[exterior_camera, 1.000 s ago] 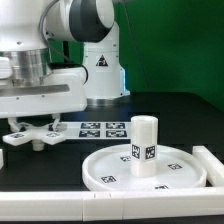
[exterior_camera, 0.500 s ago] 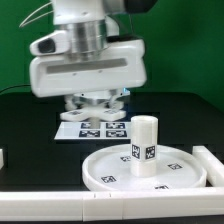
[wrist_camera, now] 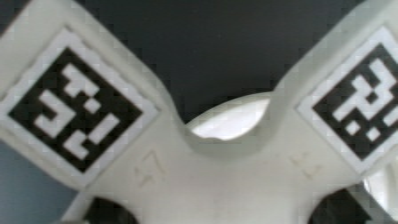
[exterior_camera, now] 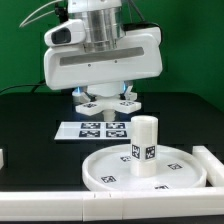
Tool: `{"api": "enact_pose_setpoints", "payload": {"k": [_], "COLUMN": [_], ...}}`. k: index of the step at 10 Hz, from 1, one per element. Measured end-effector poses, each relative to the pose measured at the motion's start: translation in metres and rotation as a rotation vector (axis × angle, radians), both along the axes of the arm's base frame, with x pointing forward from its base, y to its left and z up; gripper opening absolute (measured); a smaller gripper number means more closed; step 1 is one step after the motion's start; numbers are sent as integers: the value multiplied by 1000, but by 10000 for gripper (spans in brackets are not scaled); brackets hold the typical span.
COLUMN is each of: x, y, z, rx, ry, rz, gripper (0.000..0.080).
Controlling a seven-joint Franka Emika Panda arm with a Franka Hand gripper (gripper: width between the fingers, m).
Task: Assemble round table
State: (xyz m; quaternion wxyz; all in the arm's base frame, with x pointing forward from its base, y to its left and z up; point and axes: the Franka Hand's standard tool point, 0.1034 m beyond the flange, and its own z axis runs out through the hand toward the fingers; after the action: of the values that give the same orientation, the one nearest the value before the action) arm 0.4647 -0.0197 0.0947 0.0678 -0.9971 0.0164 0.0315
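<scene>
The large rimmed round disc (exterior_camera: pixel 112 172) lies flat on the table at the front right of the exterior view. The short thick post (exterior_camera: pixel 146 143) stands upright on it, tags facing the camera. My gripper (exterior_camera: pixel 104 94) is shut on the cross-shaped foot (exterior_camera: pixel 126 101) and holds it in the air above the marker board (exterior_camera: pixel 104 128), behind and to the exterior view's left of the post. In the wrist view the foot (wrist_camera: pixel 196 165) fills the picture, with two tagged arms spreading away from the gripper (wrist_camera: pixel 231 208). The fingers are mostly hidden behind the foot.
A straight white rail (exterior_camera: pixel 40 206) runs along the table's front edge and another (exterior_camera: pixel 211 162) stands at the right of the disc. A small white piece (exterior_camera: pixel 2 157) shows at the exterior view's left edge. The robot's base stands behind the marker board.
The arm has moved from the exterior view's left toward the middle and risen, carrying the cross-shaped foot off the table. The disc and post have not moved.
</scene>
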Motion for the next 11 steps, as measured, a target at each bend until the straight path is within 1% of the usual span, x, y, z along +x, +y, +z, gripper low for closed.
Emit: {"api": "enact_pose_setpoints", "payload": {"k": [1, 2, 3, 4, 6, 8, 11], "x": [12, 33, 49, 63, 84, 84, 85], "y": [7, 17, 24, 31, 39, 40, 55], "z": [11, 24, 30, 35, 40, 40, 36], "rx": [14, 26, 29, 40, 50, 50, 46], "ry": [15, 16, 4, 17, 33, 32, 30], "rz": [6, 2, 3, -12, -32, -30, -25], "gripper": [448, 448, 448, 448, 448, 448, 448]}}
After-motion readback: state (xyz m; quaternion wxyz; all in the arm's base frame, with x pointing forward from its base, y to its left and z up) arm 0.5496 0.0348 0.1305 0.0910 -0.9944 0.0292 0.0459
